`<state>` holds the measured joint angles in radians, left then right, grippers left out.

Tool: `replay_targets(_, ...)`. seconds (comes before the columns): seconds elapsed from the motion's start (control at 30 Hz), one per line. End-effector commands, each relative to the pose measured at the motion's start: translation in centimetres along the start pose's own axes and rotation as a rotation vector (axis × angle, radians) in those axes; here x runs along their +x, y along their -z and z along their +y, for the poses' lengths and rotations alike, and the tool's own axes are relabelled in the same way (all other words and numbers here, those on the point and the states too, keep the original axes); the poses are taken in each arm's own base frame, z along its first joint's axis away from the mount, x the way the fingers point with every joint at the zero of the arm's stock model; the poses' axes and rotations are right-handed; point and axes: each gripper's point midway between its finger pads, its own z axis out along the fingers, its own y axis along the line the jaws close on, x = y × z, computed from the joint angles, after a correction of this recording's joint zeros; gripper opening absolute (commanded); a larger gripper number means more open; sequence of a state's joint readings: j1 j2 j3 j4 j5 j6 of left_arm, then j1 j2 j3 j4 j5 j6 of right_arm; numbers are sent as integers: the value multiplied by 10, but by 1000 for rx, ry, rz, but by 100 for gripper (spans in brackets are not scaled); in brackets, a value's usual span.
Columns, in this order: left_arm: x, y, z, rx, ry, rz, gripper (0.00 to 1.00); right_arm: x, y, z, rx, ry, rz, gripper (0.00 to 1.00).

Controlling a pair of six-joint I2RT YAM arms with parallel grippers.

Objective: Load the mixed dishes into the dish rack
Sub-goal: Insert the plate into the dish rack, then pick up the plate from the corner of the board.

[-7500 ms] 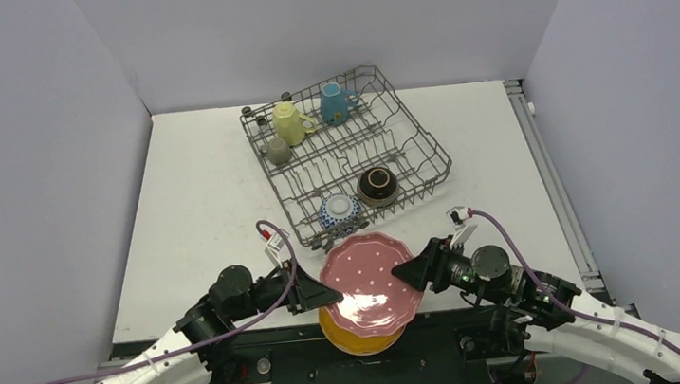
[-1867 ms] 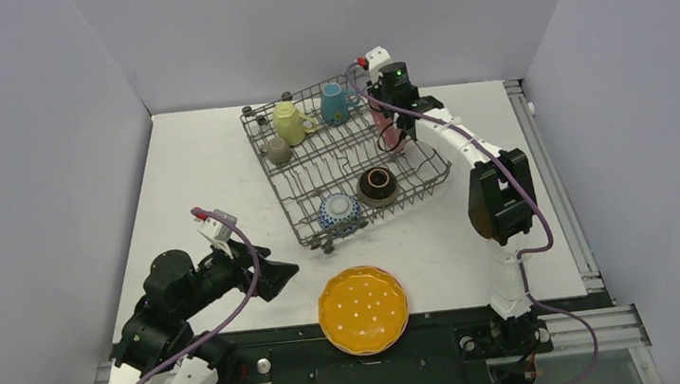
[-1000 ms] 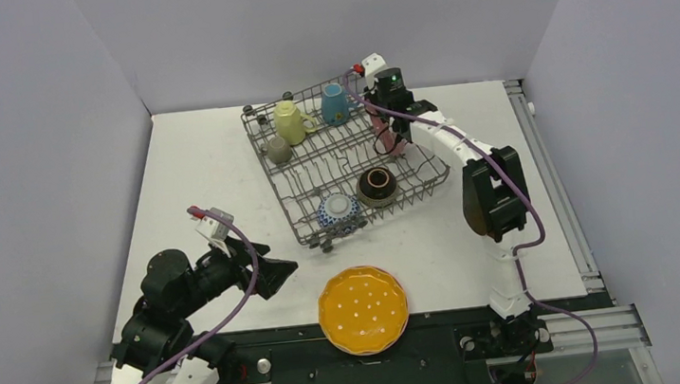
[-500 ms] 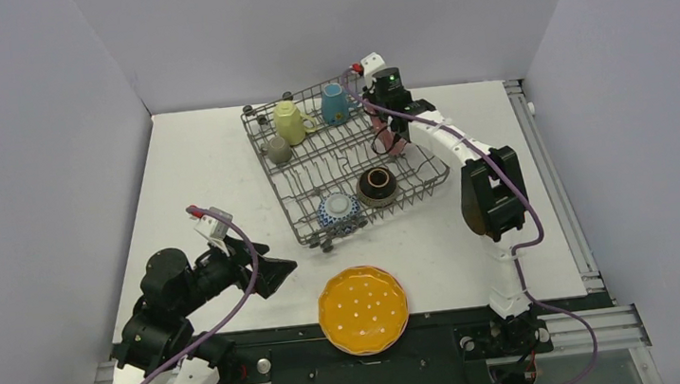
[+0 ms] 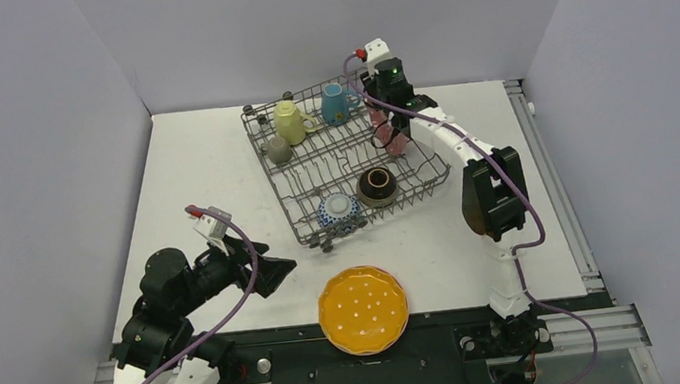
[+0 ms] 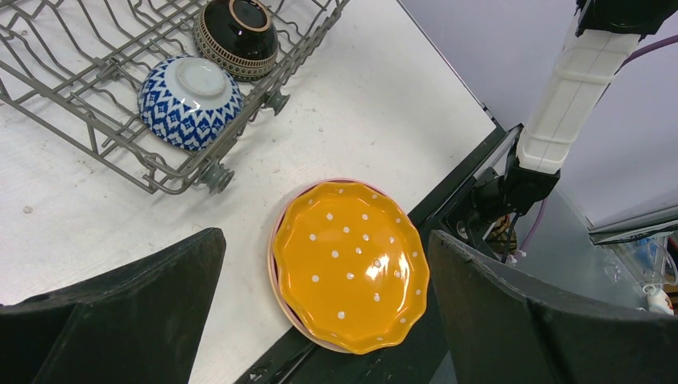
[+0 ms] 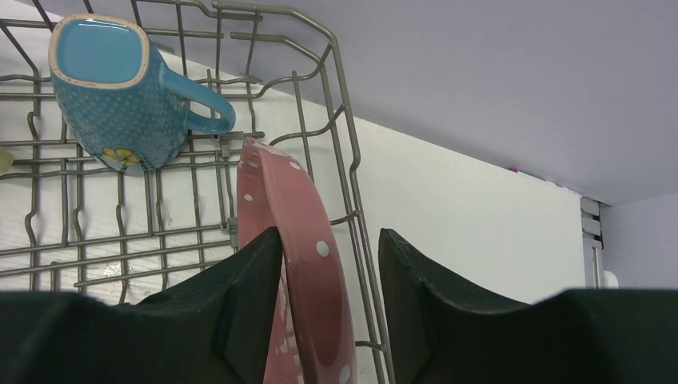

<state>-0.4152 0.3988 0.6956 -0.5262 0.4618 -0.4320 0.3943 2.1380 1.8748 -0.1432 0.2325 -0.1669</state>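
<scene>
The left arm [image 5: 169, 277] and right arm [image 5: 489, 191] have white shells, black joints, broad black fingers [image 6: 120, 320], purple cables [image 6: 644, 52] and white, red-tipped wrist plugs [image 5: 377, 50]; a green light [image 5: 391, 71] glows on the right.

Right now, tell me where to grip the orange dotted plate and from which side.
Pinch the orange dotted plate by its upturned scalloped rim, likely coming low from the left, where the open left gripper sits. It lies flat on a second plate, so only that lip offers a hold.

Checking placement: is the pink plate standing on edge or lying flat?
On edge: the pink plate stands upright inside the dish rack, the right gripper straddling its rim.
</scene>
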Motion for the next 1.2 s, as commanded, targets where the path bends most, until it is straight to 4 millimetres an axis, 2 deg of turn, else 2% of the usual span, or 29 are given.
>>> replay_targets(0.0,-11,0,-5,32,-44,-42,96,-57,23,-22,53,-67,-133,44)
replay_targets(0.27,-12,2,-1,0,-33,-49,96,-78,48,-35,54,-99,-184,48)
replay_targets(0.37,-13,2,1,-12,-29,-52,96,-79,59,-40,52,-128,-195,49)
replay_targets(0.43,-12,1,2,-16,-25,-48,96,-83,72,-49,58,-175,-219,50)
replay_targets(0.6,-11,-1,4,-25,-18,-40,96,-80,97,-60,56,-291,-240,54)
replay_targets(0.8,-12,0,7,-46,-13,-48,96,-60,124,-67,40,-327,-149,57)
replay_targets(0.83,-12,0,8,-52,-10,-49,96,-62,134,-71,43,-345,-158,57)
replay_targets(0.87,-12,0,8,-50,-8,-49,96,-53,137,-72,57,-356,-143,57)
replay_targets(0.9,-11,-1,8,-48,-5,-42,96,-58,150,-77,66,-392,-164,57)
replay_targets(0.93,-11,-1,7,-45,-4,-41,96,-47,152,-77,74,-402,-144,57)
replay_targets(1.07,-8,-3,4,-24,2,-14,96,-31,182,-84,87,-449,-122,57)
replay_targets(1.17,-7,-4,4,-30,8,-9,96,-8,205,-83,82,-468,-72,57)
